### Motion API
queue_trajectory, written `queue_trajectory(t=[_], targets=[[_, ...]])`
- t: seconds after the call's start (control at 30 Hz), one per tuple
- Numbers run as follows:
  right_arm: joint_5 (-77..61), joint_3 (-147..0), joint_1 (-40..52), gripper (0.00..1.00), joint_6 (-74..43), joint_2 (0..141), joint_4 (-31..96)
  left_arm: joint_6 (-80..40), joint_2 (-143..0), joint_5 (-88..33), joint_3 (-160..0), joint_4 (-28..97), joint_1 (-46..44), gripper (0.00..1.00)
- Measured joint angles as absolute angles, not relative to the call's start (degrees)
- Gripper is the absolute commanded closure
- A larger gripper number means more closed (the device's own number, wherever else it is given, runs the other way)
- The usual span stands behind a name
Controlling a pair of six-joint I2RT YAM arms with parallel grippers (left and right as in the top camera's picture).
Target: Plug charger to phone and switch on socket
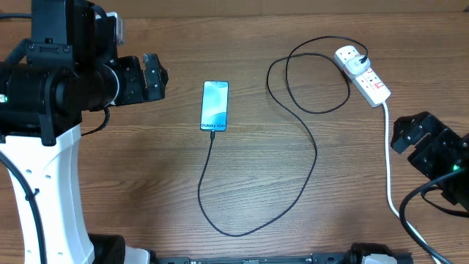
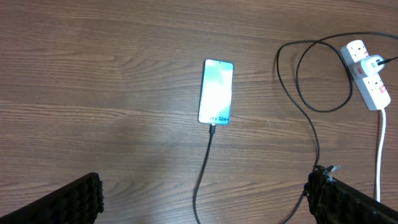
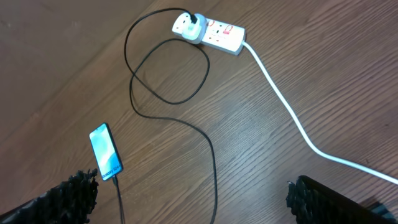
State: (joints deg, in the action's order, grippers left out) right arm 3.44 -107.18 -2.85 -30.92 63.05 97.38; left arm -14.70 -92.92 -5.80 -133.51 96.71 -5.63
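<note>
The phone (image 1: 215,105) lies flat mid-table with a lit light blue screen; it also shows in the left wrist view (image 2: 216,92) and the right wrist view (image 3: 105,152). The charger (image 1: 308,169), a thin black cable, has its tip in the phone's near short edge and its white plug in the socket (image 1: 363,75), a white power strip at the far right (image 2: 367,73) (image 3: 211,34). My left gripper (image 1: 154,77) is open and empty, left of the phone (image 2: 202,199). My right gripper (image 1: 410,136) is open and empty, near the socket's white cord (image 3: 193,199).
The socket's thick white cord (image 1: 388,169) runs from the strip toward the front right edge, passing my right arm. The black cable loops widely over the wooden table (image 1: 146,169) between phone and strip.
</note>
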Motion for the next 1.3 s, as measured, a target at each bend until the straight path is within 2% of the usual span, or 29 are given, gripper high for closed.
queue_trajectory(t=[0.63, 0.9, 1.3], targets=[[2.9, -105.0, -2.0, 0.0, -30.8, 65.6, 96.4, -14.7, -92.9, -5.8, -133.5, 96.7, -5.6, 0.0], [2.4, -89.8, 4.2, 0.0, -23.4, 58.8, 81.9, -14.7, -92.9, -5.8, -133.5, 96.7, -5.6, 0.0], [-1.5, -46.8, 4.6, 0.0, -13.1, 26.7, 48.6, -14.7, -92.9, -6.0, -133.5, 96.7, -5.6, 0.0]])
